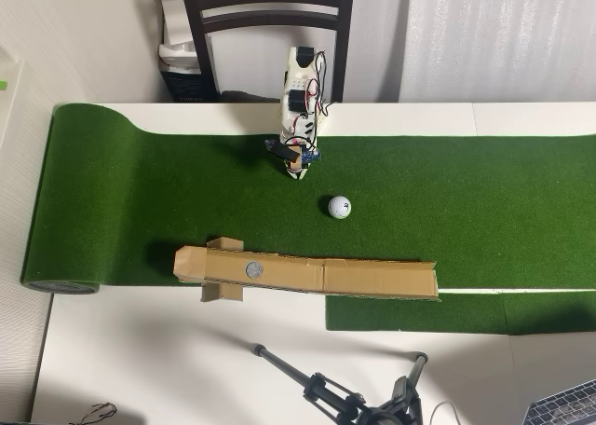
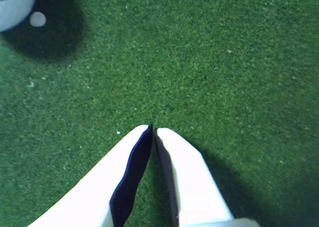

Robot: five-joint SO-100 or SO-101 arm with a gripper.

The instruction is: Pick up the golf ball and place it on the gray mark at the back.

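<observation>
Here the hand (image 2: 153, 130) points down, fingers together, over turf (image 2: 209, 62).

Looks like a home room here. A dark wooden chair (image 1: 268, 34) stands at top centre, white curtains (image 1: 494, 38) upper right, putting turf (image 1: 140, 192) across a white table (image 1: 168, 360)

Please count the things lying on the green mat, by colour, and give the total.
White: 1, the golf ball
Brown: 1, the cardboard strip
Gray: 1, the round mark set in the strip
Total: 3
</observation>
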